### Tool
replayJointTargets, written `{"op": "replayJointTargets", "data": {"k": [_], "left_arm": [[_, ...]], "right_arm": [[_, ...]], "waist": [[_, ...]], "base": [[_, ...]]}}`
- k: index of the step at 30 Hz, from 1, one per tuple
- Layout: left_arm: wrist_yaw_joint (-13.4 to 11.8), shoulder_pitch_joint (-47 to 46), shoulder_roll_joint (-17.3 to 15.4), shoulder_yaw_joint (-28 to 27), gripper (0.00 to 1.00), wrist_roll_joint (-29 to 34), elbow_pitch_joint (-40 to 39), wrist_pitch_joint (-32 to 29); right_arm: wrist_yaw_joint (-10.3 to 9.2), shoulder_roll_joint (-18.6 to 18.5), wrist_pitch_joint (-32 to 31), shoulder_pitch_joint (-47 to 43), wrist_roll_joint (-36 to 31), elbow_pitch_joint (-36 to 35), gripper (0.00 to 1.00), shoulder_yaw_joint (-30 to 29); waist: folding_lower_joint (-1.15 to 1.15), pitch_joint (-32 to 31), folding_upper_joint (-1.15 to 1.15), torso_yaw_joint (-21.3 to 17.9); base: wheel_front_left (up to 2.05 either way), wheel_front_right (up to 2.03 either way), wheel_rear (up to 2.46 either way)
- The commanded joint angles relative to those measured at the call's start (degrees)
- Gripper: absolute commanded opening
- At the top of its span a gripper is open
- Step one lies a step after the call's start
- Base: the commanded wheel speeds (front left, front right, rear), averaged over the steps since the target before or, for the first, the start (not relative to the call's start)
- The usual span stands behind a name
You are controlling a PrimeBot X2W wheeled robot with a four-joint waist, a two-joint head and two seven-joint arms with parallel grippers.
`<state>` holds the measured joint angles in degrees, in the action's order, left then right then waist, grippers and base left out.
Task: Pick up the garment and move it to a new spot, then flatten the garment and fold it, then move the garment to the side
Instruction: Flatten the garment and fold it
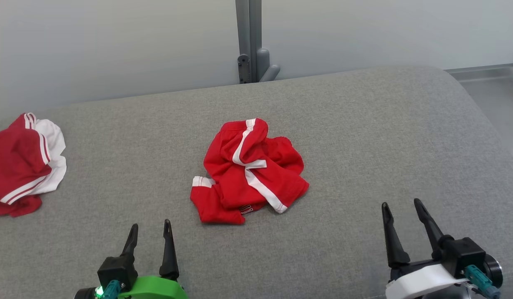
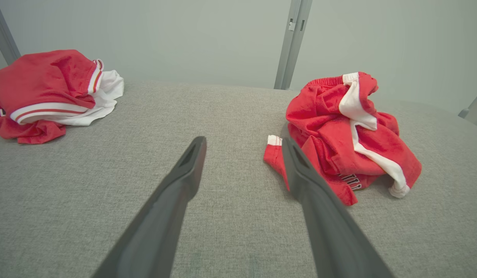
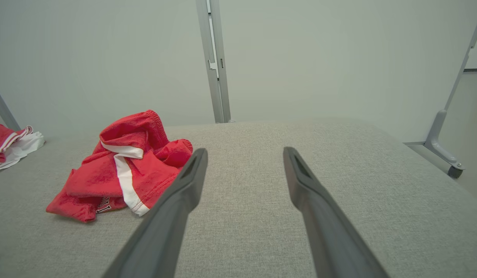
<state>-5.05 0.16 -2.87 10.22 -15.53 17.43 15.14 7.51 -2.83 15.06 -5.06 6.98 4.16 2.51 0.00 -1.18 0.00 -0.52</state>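
A red garment with white stripes lies crumpled in a heap in the middle of the grey padded surface. The left wrist view has the garment to the right of my fingers, and the right wrist view has the garment to the left. My left gripper stands open at the near left, empty and short of the heap. Open and empty too, my right gripper hovers at the near right, apart from the cloth.
A second red and white garment lies bunched at the far left edge of the surface. A grey upright post stands behind the far edge against a pale wall. The surface curves down at the right, beside a floor strip.
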Motion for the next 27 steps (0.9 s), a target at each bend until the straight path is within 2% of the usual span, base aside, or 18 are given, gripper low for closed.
{"op": "replayJointTargets", "data": {"k": [1,5,11,19,27], "left_arm": [[-0.1,-0.9,0.0,0.1,1.0,-0.5,-0.1,0.0],[-0.1,-1.4,0.0,0.5,1.0,-0.5,-0.1,0.0],[-0.1,-2.8,-0.1,1.7,1.0,0.2,-0.3,0.0],[-0.2,-5.1,-0.1,2.7,1.0,-0.3,-0.7,0.0],[-0.3,-6.0,-0.1,3.8,1.0,-0.9,-0.8,0.0]], "right_arm": [[-0.03,-0.1,0.2,0.9,-0.3,0.5,1.0,0.9],[-0.04,-0.1,0.2,2.1,-0.9,1.8,1.0,2.8],[-0.04,-0.1,0.2,6.7,-2.1,6.9,1.0,7.4],[-0.05,-0.2,0.2,16.3,-5.3,22.3,1.0,11.8],[-0.04,-0.2,0.2,21.5,-8.1,32.6,1.0,10.1]], "waist": [[0.0,0.3,0.0,0.3],[0.0,0.9,0.0,1.5],[0.0,3.6,0.0,6.1],[0.0,8.7,0.0,14.4],[0.0,10.3,0.0,19.3]], "base": [[0.0,0.0,0.0],[0.0,0.0,0.0],[0.0,0.0,0.0],[0.0,0.0,0.0],[0.0,0.0,0.0]]}}
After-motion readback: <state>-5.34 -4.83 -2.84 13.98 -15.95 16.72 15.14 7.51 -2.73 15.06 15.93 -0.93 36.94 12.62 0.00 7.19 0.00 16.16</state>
